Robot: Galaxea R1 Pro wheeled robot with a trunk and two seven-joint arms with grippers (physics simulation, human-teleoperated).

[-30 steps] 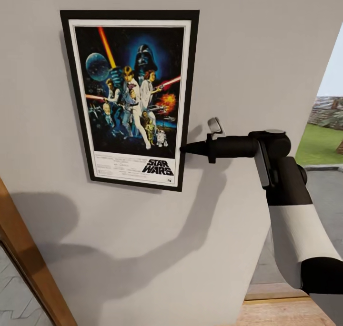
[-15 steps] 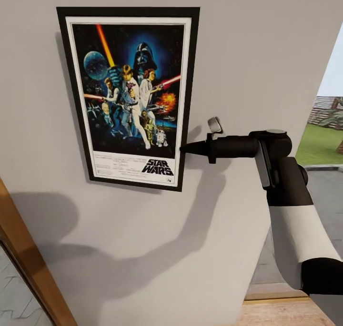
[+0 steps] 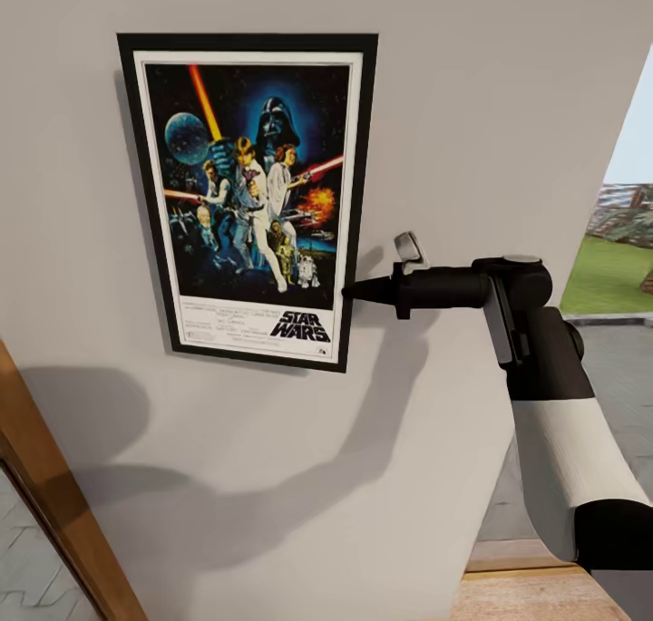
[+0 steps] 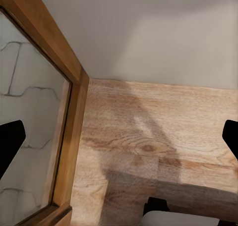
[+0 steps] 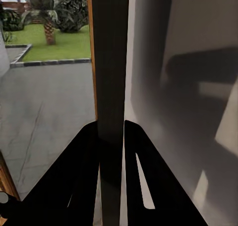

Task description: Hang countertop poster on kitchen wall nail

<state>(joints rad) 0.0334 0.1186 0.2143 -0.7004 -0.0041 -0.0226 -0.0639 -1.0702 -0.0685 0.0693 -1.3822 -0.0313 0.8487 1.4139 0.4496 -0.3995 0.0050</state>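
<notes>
One poster (image 3: pixel 249 199), edge pinched by right gripper (image 3: pixel 347 290) fingers

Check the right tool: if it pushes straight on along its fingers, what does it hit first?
The right tool points at the poster and is already clamped on its right frame edge, seen edge-on between the fingers. Pushing on drives the frame deeper between them; there is no gap left.

A plain grey wall (image 3: pixel 472 104) has big soft shadows on it. Down low is a wood floor (image 4: pixel 158 137) and a brown wood frame (image 4: pixel 59 52) with glass. Past an opening are green grass (image 3: pixel 608 272), grey paving (image 5: pixel 49 97) and trees (image 5: pixel 69 8).
</notes>
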